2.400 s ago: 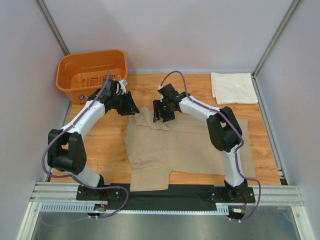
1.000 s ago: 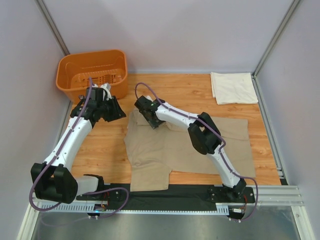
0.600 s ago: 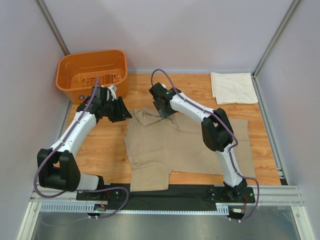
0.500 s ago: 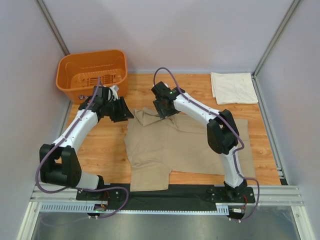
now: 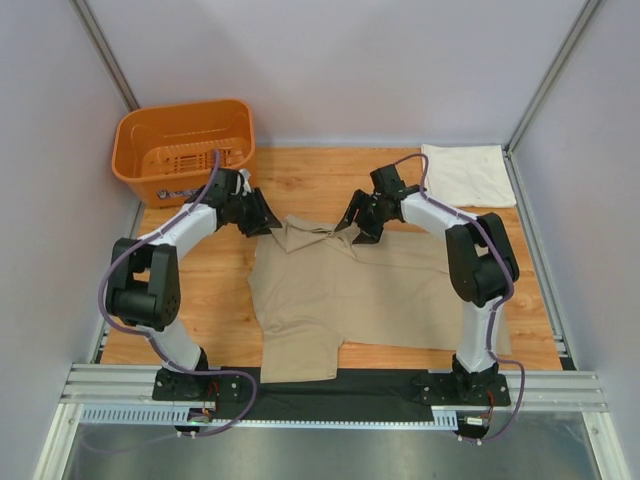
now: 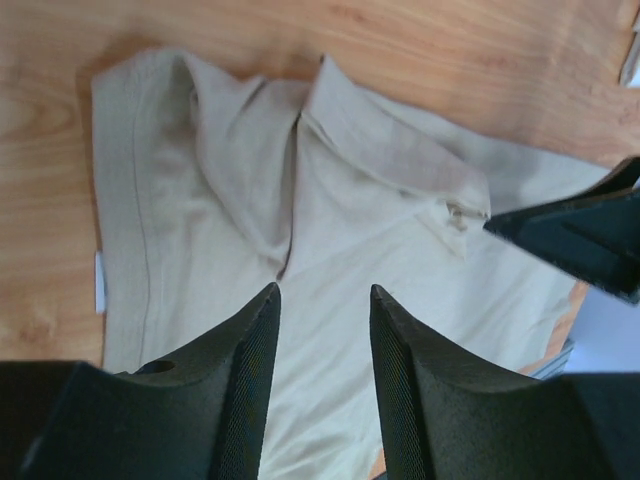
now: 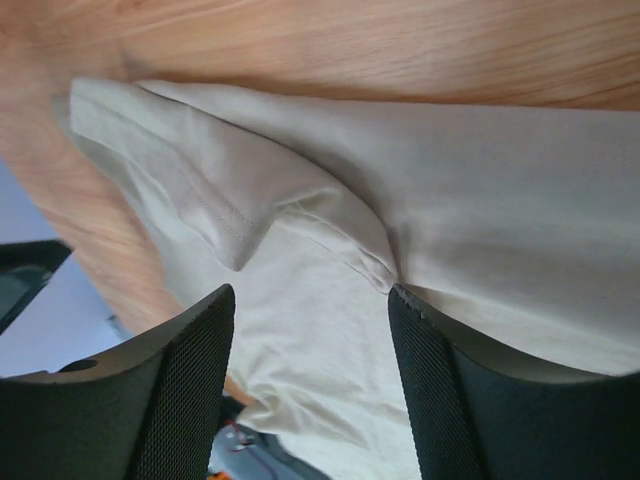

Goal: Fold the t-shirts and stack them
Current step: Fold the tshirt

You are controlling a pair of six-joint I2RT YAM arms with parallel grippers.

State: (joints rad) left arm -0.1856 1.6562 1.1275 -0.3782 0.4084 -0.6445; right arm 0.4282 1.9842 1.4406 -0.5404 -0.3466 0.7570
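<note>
Basket (image 5: 150, 178) just beyond tan t-shirt (image 5: 380, 290)

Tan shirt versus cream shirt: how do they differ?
The tan shirt is khaki; the cream shirt is off-white. The tan shirt lies spread out, rumpled at its far edge; the cream shirt is folded into a compact rectangle. The tan shirt fills mid-table; the cream shirt sits at the far right corner. Both lie on the table.
</note>
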